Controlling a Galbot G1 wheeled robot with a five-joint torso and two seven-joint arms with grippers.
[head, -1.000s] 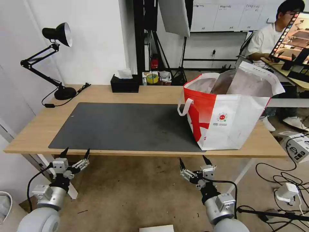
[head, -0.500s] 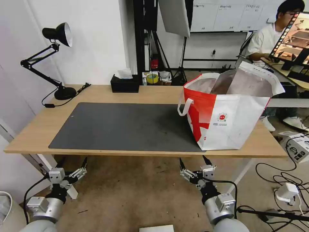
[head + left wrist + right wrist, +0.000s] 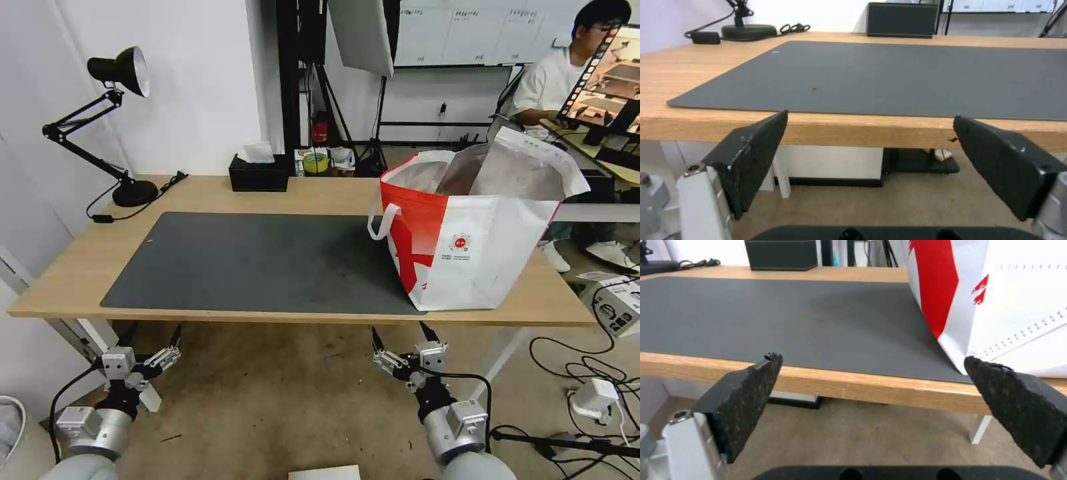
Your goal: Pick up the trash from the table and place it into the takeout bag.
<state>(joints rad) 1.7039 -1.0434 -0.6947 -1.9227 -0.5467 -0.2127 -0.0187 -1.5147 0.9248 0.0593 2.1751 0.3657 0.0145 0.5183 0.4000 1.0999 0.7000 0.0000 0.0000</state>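
Observation:
The table (image 3: pixel 80 267) carries a large dark grey mat (image 3: pixel 260 260). The red-and-white takeout bag (image 3: pixel 467 233) stands open on the table's right end, showing its silver lining, with one corner on the mat. The trash is out of view. My left gripper (image 3: pixel 153 328) hangs open just below the table's front edge at the left; the left wrist view has the gripper (image 3: pixel 870 116) level with that edge. My right gripper (image 3: pixel 398 328) is open below the front edge, in front of the bag (image 3: pixel 996 296); its wrist view shows the gripper (image 3: pixel 872 357) empty.
A black desk lamp (image 3: pixel 123 73) and its cord stand at the table's back left. A black tissue box (image 3: pixel 259 175) sits at the back edge. White table legs (image 3: pixel 150 397) and floor cables (image 3: pixel 587 373) lie near my arms.
My left arm has sunk lower, taking its gripper from the table's front edge to below it. The right arm and the bag have not moved.

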